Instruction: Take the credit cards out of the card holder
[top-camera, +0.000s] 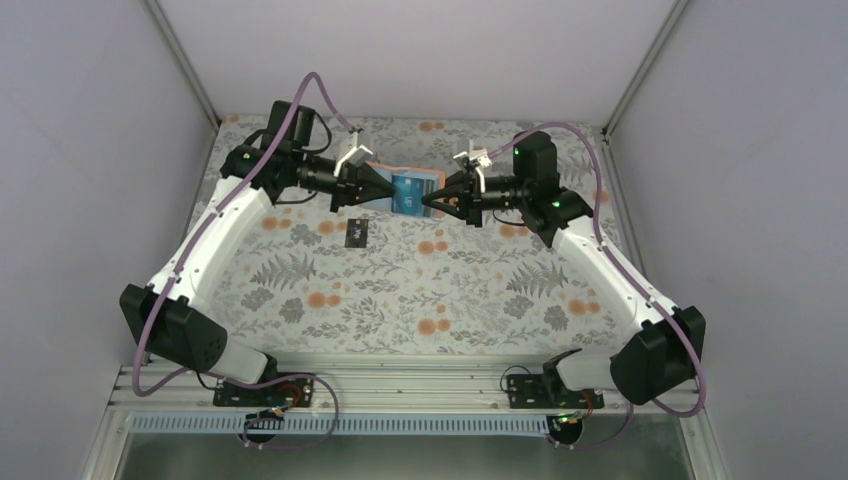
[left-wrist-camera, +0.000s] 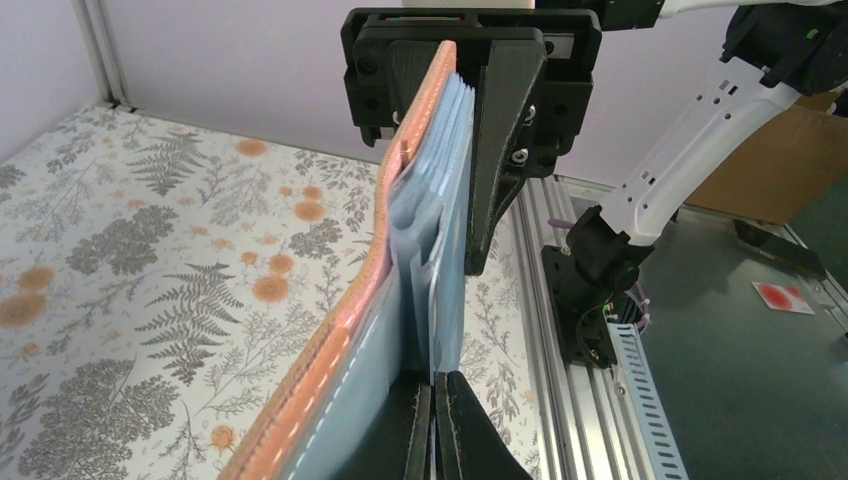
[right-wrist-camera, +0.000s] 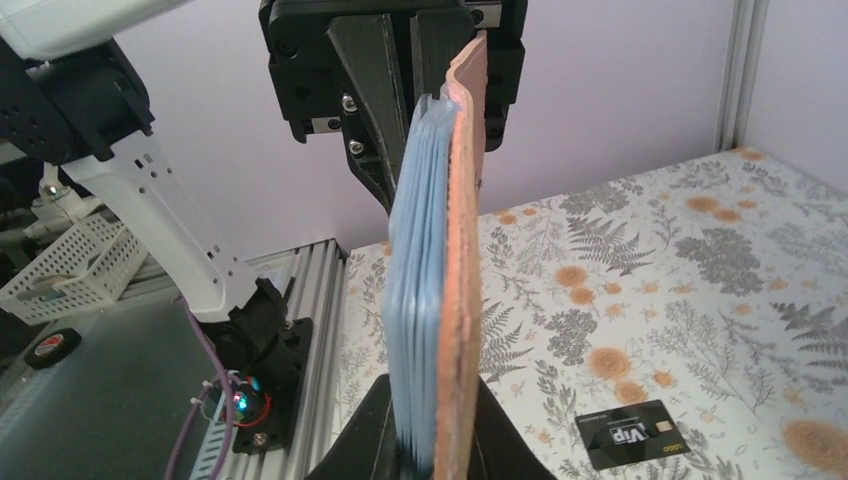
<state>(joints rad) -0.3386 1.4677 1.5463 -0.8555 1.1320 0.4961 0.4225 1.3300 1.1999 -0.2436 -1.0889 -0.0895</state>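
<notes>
Top external view: left tool pinches the blue card's edge and right tool clamps one end of the card holder. On the table nearby lies the black card.

We've got a floral table cover with an aluminium rail along its near edge. Past that: white basket, tape roll, cardboard box.
</notes>
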